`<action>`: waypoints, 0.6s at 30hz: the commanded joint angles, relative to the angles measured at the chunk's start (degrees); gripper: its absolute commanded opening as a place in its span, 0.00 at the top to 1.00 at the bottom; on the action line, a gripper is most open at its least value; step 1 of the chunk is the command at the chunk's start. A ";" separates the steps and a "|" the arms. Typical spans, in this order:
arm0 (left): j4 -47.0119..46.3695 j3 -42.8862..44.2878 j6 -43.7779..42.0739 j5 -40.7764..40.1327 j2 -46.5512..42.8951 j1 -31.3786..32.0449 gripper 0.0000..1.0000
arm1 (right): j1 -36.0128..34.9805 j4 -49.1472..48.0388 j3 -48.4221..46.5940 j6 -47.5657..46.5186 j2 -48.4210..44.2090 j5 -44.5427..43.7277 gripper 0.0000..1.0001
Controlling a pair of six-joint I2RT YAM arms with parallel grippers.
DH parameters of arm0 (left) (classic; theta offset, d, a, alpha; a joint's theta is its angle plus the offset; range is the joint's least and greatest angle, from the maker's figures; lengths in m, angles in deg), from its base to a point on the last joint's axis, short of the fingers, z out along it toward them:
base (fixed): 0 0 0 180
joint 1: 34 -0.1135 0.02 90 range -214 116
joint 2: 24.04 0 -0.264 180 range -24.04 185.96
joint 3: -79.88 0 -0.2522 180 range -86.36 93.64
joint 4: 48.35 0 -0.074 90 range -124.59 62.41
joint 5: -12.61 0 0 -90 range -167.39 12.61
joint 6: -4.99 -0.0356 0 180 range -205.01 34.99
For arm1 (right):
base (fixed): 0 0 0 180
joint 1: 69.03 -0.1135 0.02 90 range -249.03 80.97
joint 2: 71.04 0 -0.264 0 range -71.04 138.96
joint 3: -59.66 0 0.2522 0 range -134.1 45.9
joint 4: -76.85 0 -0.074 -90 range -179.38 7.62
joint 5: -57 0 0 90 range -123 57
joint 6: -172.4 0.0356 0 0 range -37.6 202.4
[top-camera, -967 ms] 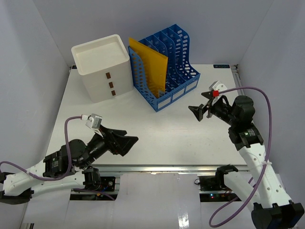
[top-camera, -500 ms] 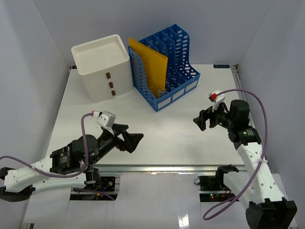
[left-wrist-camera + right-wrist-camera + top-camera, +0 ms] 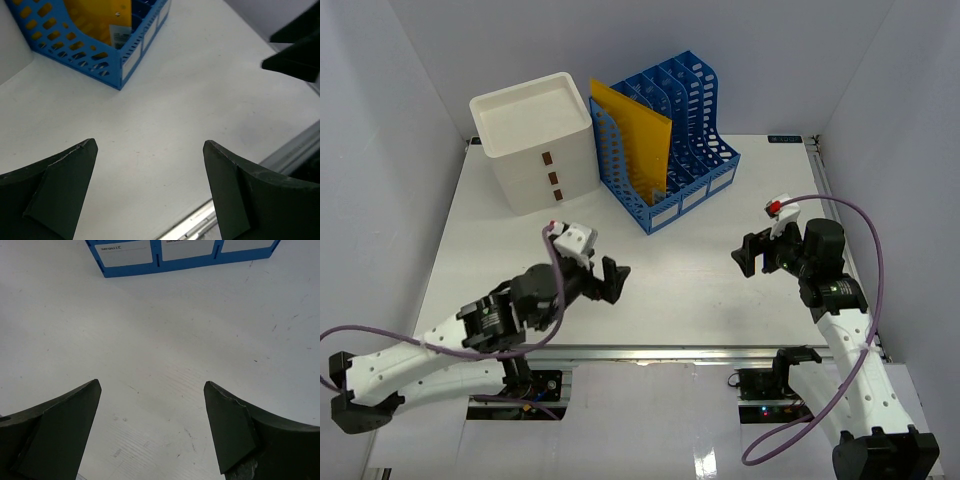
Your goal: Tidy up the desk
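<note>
White desk (image 3: 690, 300) under both arms. At 7 o'clock, left gripper (image 3: 604, 282) spread wide, empty. At 3 o'clock, right gripper (image 3: 752, 256) wide too, empty. At 12 o'clock, blue rack (image 3: 692, 150) with yellow folder (image 3: 635, 140); box (image 3: 532, 135) at 11.

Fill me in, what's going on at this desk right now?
Nothing is being handled at this moment. The left end effector and the right end effector are both open and empty, each hovering over bare parts of the white desk. At the back, a yellow folder stands in the blue file rack, in the slot nearest the white drawer box beside it. No loose items show on the tabletop.
</note>
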 commanded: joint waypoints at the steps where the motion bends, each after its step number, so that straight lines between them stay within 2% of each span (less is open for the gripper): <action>1: -0.77 4.15 -1.93 18.64 8.98 -15.60 0.02 | 0.28 -2.08 0.16 3.17 -0.13 -3.55 0.10; 5: -1.84 4.43 -1.43 35.21 12.09 -25.15 0.02 | 0.46 -2.26 0.02 5.27 -0.13 -5.32 0.10; 7: -2.14 2.88 -0.88 39.53 11.61 -27.55 0.02 | 0.48 -2.58 0.47 6.04 -0.42 -6.46 0.10; 11: -4.69 -4.69 0.65 42.43 5.40 -31.24 0.02 | 0.65 -3.85 2.97 7.04 -0.96 -7.88 0.10; 18: -4.09 -10.39 1.51 40.98 -5.71 -31.68 0.02 | 0.67 -4.31 4.43 7.83 -2.29 -10.72 0.10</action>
